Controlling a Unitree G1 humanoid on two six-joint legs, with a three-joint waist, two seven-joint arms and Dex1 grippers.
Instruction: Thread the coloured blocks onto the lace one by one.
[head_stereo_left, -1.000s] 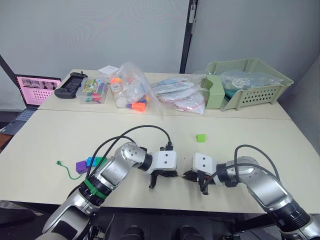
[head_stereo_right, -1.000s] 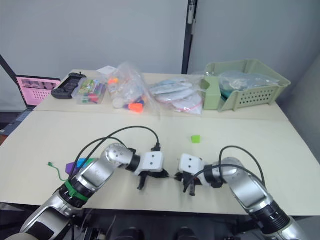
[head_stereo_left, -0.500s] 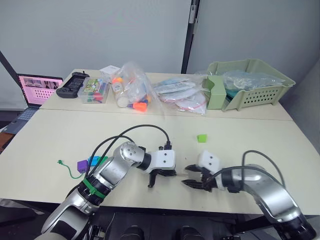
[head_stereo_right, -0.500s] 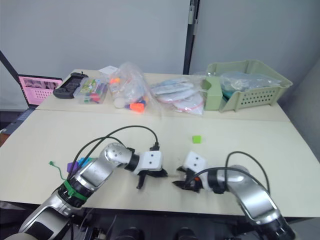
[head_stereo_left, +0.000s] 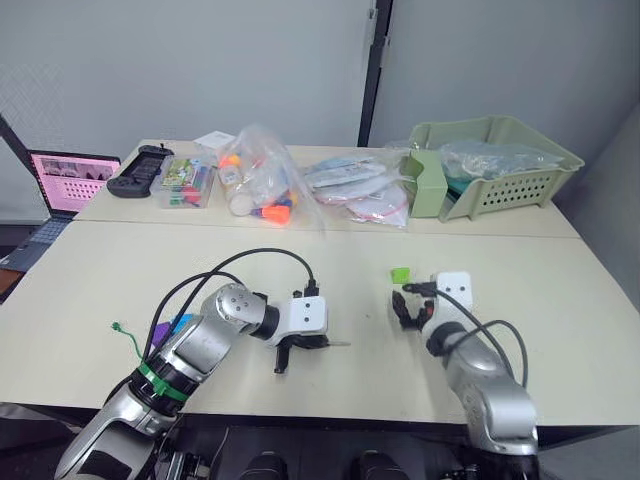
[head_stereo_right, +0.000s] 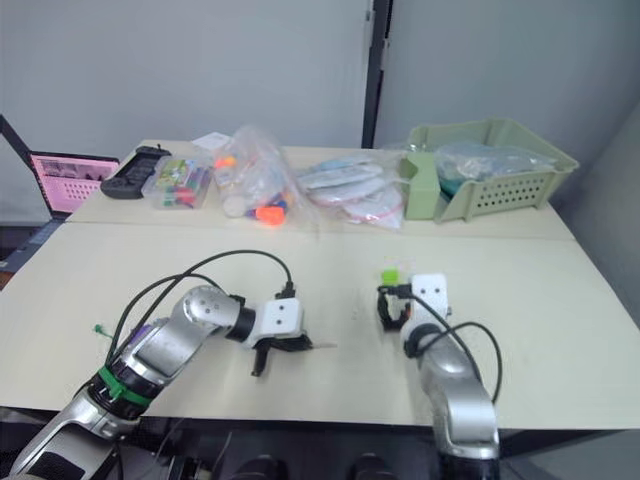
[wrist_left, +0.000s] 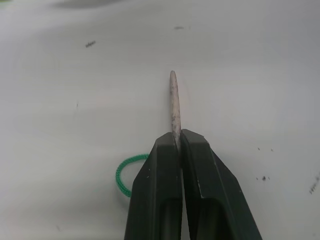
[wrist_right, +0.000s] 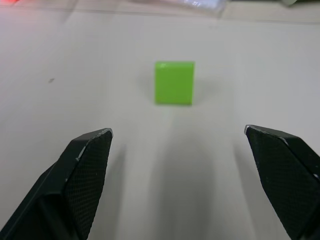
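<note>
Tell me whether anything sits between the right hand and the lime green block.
Nothing visible does. The right hand is open, aimed at the lime green block, with bare table between them.

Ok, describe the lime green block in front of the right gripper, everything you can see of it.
The lime green block is a small, smooth cube that looks like plastic, with one flat square face toward the right wrist camera. It sits upright on the pale table, alone, with nothing touching it. The right gripper is open, pointed at it, with the block lined up with the gap between the fingers but beyond their tips. From the head, it lies just in front of that gripper, on the side toward the bags. No hole is visible on the faces that show.
</note>
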